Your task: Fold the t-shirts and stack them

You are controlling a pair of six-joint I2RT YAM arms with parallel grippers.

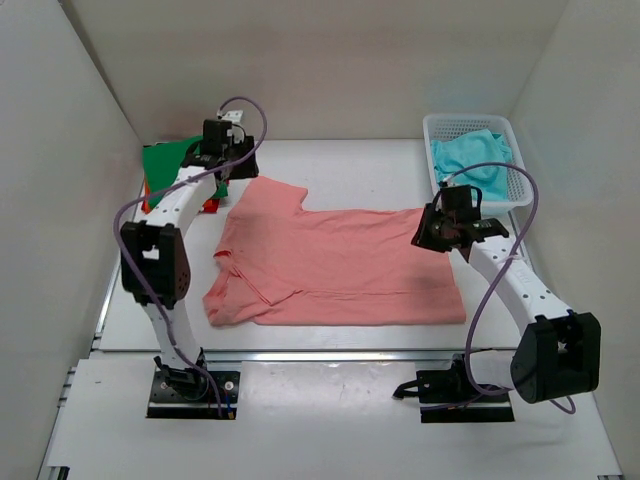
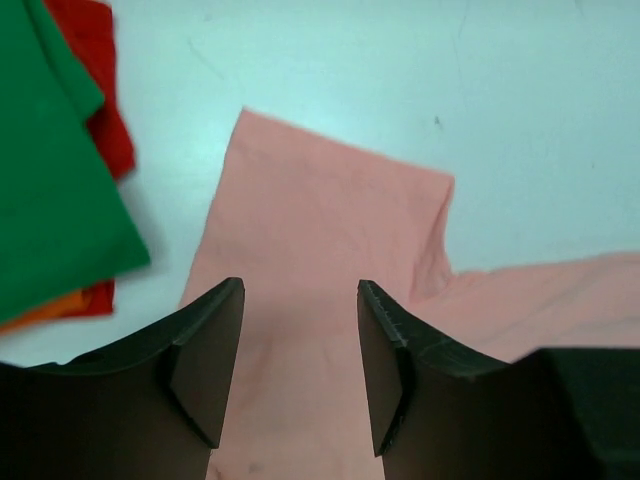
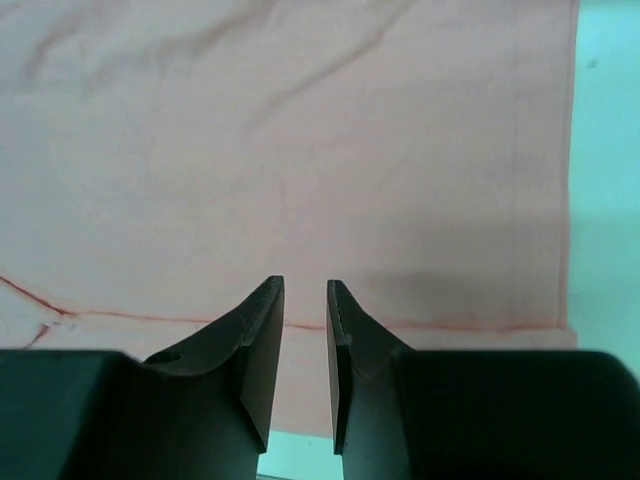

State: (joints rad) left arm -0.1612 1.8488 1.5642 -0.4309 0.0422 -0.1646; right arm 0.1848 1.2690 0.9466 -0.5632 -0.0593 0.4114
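Observation:
The salmon pink t-shirt [image 1: 340, 265] lies flat across the middle of the table, its near long side folded over. It also shows in the left wrist view [image 2: 320, 230] and the right wrist view [image 3: 300, 130]. My left gripper [image 1: 224, 180] [image 2: 300, 290] is open and empty above the shirt's far left sleeve. My right gripper [image 1: 428, 232] [image 3: 305, 285] hovers over the shirt's far right corner, its jaws a narrow gap apart with nothing between them. The green t-shirt [image 1: 170, 160] [image 2: 50, 180] lies folded on the orange-red one [image 1: 212, 205] [image 2: 95, 60] at the far left. The turquoise t-shirt [image 1: 470, 160] is in the basket.
A white mesh basket [image 1: 520, 190] stands at the far right corner. White walls close in the table on the left, back and right. Bare table [image 3: 610, 150] shows just right of the pink shirt's hem.

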